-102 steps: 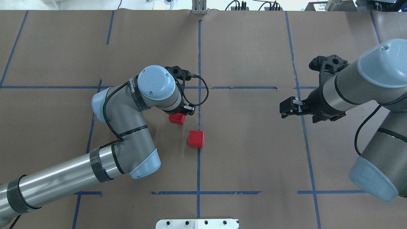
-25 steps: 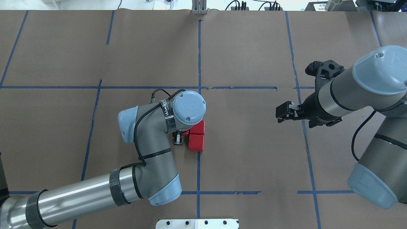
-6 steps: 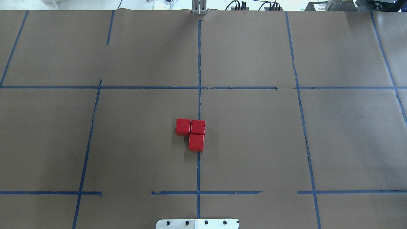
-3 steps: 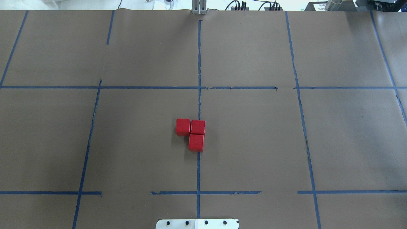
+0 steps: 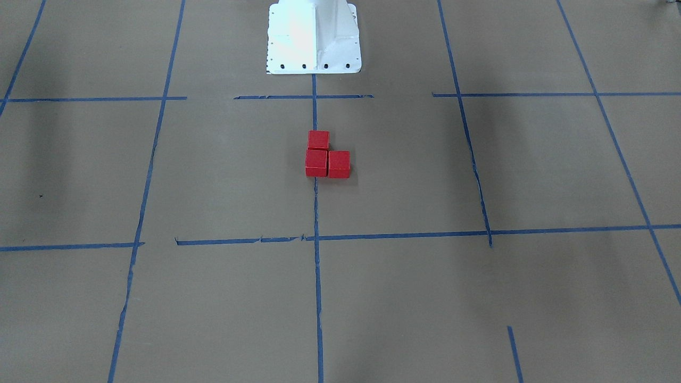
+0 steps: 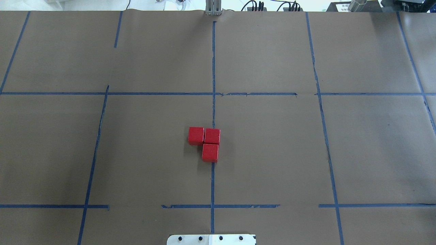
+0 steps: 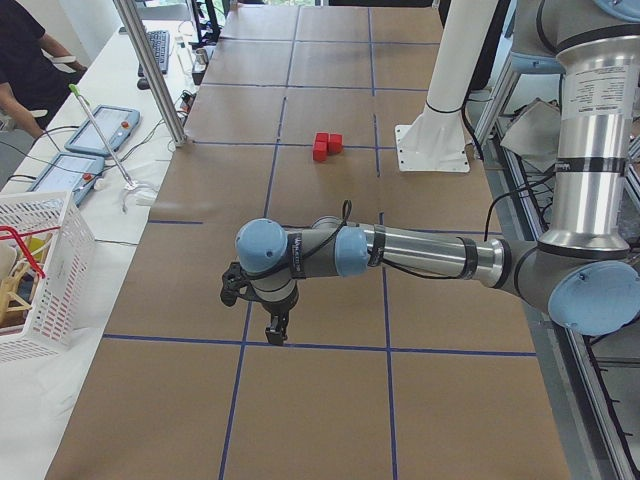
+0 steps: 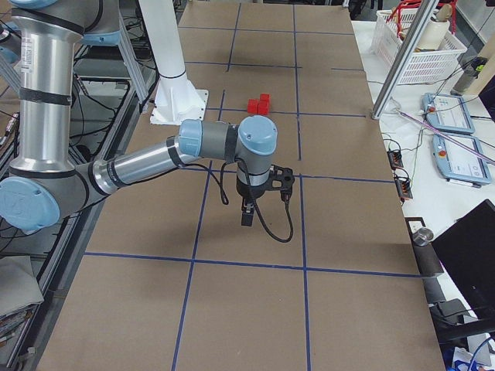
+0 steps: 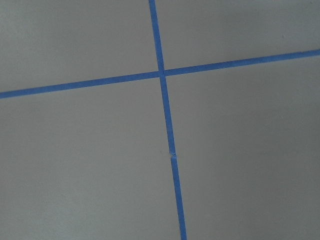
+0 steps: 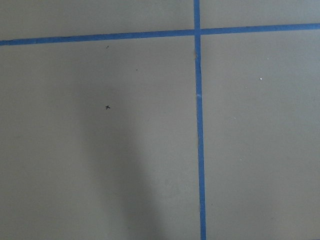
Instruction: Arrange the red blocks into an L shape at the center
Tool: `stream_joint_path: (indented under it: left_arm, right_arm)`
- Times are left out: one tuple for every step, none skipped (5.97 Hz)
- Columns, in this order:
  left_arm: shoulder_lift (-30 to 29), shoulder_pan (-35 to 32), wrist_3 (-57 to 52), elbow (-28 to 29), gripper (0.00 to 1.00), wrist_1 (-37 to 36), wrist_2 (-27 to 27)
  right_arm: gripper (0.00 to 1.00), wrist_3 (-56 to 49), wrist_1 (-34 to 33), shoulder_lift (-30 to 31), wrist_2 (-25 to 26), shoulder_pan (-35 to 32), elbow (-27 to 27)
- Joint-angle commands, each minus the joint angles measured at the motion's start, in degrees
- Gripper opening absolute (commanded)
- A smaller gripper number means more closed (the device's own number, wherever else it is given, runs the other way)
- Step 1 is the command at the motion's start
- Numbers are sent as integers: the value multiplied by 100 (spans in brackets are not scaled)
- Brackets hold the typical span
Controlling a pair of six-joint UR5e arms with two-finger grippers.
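Brown paper-covered table [image 6: 272, 153], blue tape grid [image 6: 213, 61], three touching red blocks [image 6: 212, 136]

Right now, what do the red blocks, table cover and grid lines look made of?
The red blocks: painted wood or hard plastic, can't tell which; matte, crisp edges, no glare.
The table cover: brown paper, matte, rippled at the far edge.
The grid lines: blue tape, likely masking type; ragged torn spots.

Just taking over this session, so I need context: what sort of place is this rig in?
Likely a robotics lab workcell: a table covered in brown paper with a blue tape grid, what look like teach pendants alongside, and an operator standing by.
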State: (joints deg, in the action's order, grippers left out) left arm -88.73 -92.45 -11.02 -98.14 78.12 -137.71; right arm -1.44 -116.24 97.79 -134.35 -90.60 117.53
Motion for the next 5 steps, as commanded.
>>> stream_joint_path:
  left_arm:
    - [48,-1,92,22,100,88,7]
    - [57,8,135,40,100,237,7]
    - [66,-1,161,23,100,273,-11]
    - [49,17,170,57,100,265,-54]
    - [66,34,136,49,100,274,-2]
  right_arm:
    - [100,3,301,-102,-30,42,-422]
    - [100,73,1122,-94,-38,43,-876]
    - [100,73,1252,-103,-47,43,-916]
    - [100,65,1244,-103,-73,43,-890]
    - [100,73,1244,-94,-74,43,-864]
